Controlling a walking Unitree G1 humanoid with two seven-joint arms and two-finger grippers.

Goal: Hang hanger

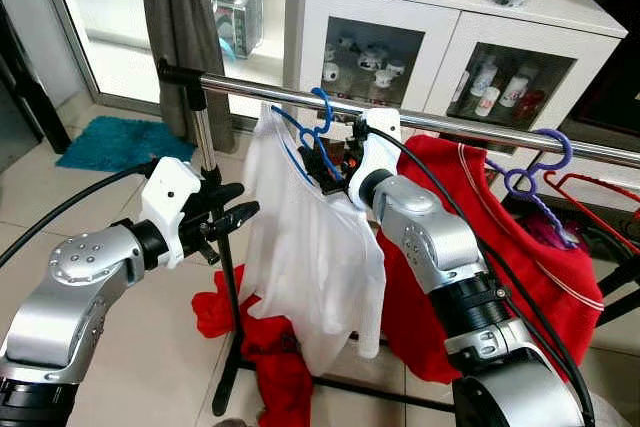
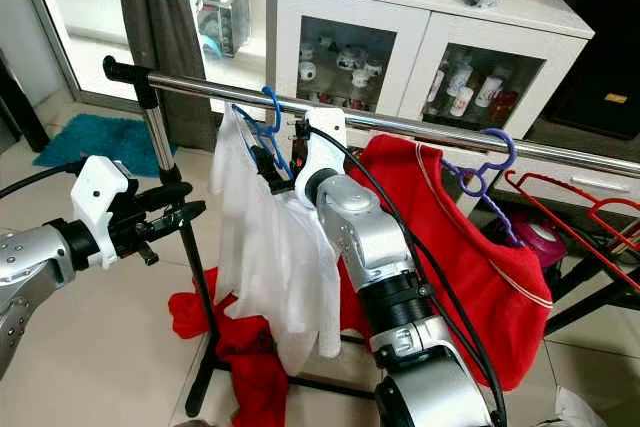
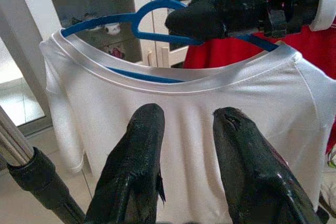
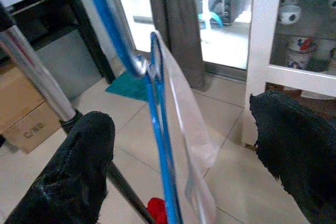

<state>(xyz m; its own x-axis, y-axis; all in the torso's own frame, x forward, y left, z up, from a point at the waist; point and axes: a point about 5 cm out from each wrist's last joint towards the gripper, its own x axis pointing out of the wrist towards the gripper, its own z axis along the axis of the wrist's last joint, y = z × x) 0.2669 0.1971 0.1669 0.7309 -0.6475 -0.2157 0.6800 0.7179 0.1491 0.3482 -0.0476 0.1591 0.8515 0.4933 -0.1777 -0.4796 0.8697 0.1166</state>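
Observation:
A blue hanger [image 1: 318, 122] carries a white T-shirt [image 1: 310, 237], and its hook sits over the chrome rail [image 1: 450, 124]. My right gripper [image 1: 325, 169] is up at the hanger's neck just under the rail. It is open, and in the right wrist view the blue hanger wire [image 4: 157, 129] runs between its spread fingers [image 4: 79, 166] without touching them. My left gripper [image 1: 235, 212] hovers beside the shirt's left sleeve, near the rack's post. It stands open and empty, and in the left wrist view it faces the shirt's collar [image 3: 184, 80].
A red shirt [image 1: 470, 247] hangs on a purple hanger [image 1: 535, 177] further right on the rail, beside a red hanger [image 1: 590, 192]. Red cloth [image 1: 270, 347] lies on the floor by the rack's base. Behind stand a white glass-door cabinet [image 1: 450, 17], a grey curtain [image 1: 185, 27] and a teal mat [image 1: 110, 142].

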